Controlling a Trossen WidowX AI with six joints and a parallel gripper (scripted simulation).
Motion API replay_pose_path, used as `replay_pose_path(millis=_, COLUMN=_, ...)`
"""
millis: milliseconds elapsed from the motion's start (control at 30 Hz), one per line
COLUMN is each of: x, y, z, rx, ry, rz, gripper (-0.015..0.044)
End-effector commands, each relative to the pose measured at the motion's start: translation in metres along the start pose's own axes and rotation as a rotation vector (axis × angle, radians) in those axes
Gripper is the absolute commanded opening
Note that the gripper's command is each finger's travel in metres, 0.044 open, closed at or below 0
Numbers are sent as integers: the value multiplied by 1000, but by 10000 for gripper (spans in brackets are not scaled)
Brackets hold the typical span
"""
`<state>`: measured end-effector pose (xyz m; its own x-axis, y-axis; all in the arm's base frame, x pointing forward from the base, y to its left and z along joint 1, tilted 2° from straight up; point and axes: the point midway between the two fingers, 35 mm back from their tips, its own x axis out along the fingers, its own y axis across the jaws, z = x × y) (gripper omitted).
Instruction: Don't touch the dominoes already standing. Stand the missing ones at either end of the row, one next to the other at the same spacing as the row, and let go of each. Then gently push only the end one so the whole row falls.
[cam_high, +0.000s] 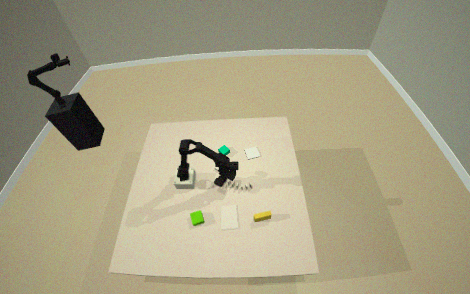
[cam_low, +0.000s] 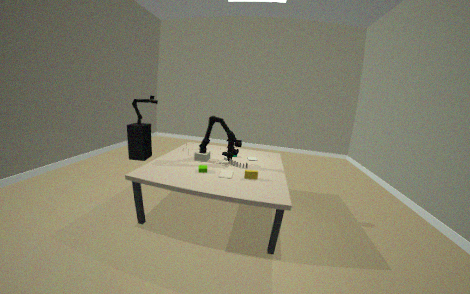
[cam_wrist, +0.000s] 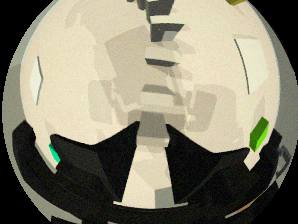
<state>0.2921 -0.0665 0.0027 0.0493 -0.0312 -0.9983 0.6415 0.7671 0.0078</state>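
Note:
My gripper (cam_high: 220, 183) (cam_low: 229, 158) (cam_wrist: 152, 127) is shut on a grey domino, which shows upright between the fingertips in the wrist view (cam_wrist: 152, 121). It is low over the table, at the near end of the row in the wrist view. The row of standing dark dominoes (cam_high: 250, 186) (cam_low: 246, 165) (cam_wrist: 161, 62) curves away from the fingertips, up the wrist view. The held domino lines up with the nearest standing one, with a small gap. In the top and exterior views the held domino is too small to make out, and whether it touches the table cannot be told.
A green block (cam_high: 197, 218) (cam_low: 202, 169) (cam_wrist: 258, 135), a yellow block (cam_high: 262, 216) (cam_low: 251, 174) and a white panel (cam_high: 229, 217) (cam_low: 226, 174) lie on one side of the row. A teal block (cam_high: 224, 150) (cam_wrist: 54, 153) and another white panel (cam_high: 252, 153) (cam_low: 252, 159) lie on the other.

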Motion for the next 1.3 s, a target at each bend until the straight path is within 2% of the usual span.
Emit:
replay_pose_path(millis=0, x=4, y=-1, z=-1, rx=-2, ry=0, rz=-1, gripper=107)
replay_pose_path(millis=233, x=4, y=-1, z=-1, rx=-2, ry=0, rz=-1, gripper=107)
replay_pose_path(millis=667, x=4, y=-1, z=-1, rx=-2, ry=0, rz=-1, gripper=440)
replay_pose_path(millis=800, x=-7, y=1, z=2, rx=-2, ry=0, rz=-1, gripper=440)
replay_pose_path(millis=933, x=-78, y=3, z=6, rx=-1, ry=-1, rz=0, gripper=440)
replay_pose_path(millis=1067, x=-123, y=0, z=0, rx=0, ry=0, rz=1, gripper=440)
replay_pose_path(millis=1267, x=-126, y=0, z=0, rx=0, ry=0, rz=1, gripper=440)
